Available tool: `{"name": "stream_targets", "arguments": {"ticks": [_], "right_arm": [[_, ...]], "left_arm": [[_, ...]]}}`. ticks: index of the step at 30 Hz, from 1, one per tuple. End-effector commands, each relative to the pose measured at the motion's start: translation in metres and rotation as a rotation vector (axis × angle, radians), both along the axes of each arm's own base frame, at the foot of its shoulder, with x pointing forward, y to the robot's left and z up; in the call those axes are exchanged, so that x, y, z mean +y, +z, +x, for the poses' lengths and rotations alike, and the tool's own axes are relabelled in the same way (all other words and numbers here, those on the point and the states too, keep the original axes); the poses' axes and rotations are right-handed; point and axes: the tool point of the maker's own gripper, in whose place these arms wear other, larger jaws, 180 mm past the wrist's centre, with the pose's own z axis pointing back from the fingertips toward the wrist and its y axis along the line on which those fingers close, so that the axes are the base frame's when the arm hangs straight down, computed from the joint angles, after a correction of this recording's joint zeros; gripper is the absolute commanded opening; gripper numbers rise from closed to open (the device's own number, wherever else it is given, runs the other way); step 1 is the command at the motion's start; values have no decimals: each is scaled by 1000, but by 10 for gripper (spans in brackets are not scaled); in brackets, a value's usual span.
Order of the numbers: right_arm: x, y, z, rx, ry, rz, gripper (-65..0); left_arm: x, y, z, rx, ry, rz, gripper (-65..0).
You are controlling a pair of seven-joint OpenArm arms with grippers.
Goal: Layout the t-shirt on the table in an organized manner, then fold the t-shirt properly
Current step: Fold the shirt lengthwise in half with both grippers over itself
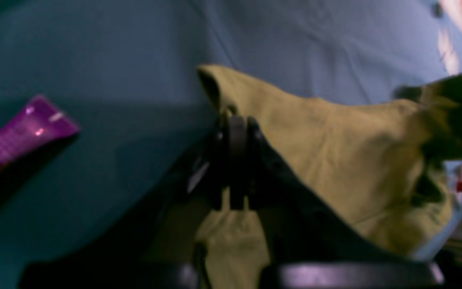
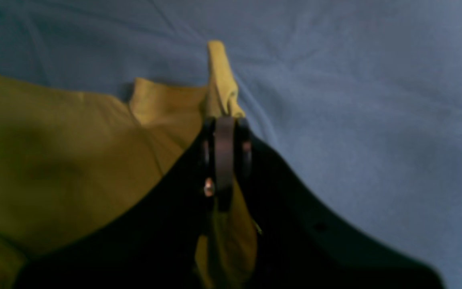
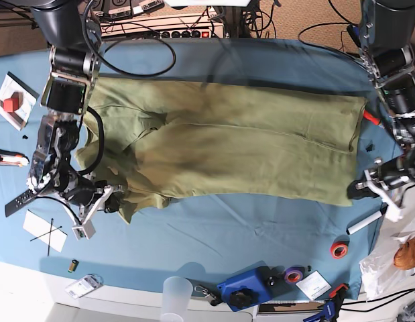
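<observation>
Your left gripper (image 1: 237,132) and right gripper (image 2: 225,132) are both clamping shut, with each arm reaching low at opposite sides.

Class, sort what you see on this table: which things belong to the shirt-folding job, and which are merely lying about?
Belongs to the job:
olive-green fabric t-shirt
blue cloth-covered table
left gripper, shut on the shirt
right gripper, shut on the shirt

Lying about:
clear plastic cup
red tape roll
small red block

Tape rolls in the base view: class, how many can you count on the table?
2. A red tape roll lies near the table's front right edge; a purple tape roll sits left of it, beside a blue tool. Others may be hidden.
</observation>
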Motion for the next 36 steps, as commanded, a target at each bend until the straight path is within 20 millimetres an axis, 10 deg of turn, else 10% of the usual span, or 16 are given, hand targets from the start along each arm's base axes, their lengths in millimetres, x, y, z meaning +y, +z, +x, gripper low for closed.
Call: {"name": "stream_targets", "arguments": {"ticks": [1,14,26,36], "right_arm": [[-1,25,8,-80,5,-3,-650],[24,43,-57,-158,82,-75,-650],[-35,54,-117,-189,-100,-84,-650],[-61,21,-163,-53,-169,-120,-650]], "left_arm": [[11,27,9,-73,8,-19,-650],[11,18,-37,-12,-63,-153,-650],[9,-8,-79,38,-35,-256,-650],[8,-5,-79,26,-34,-271,-650]]}}
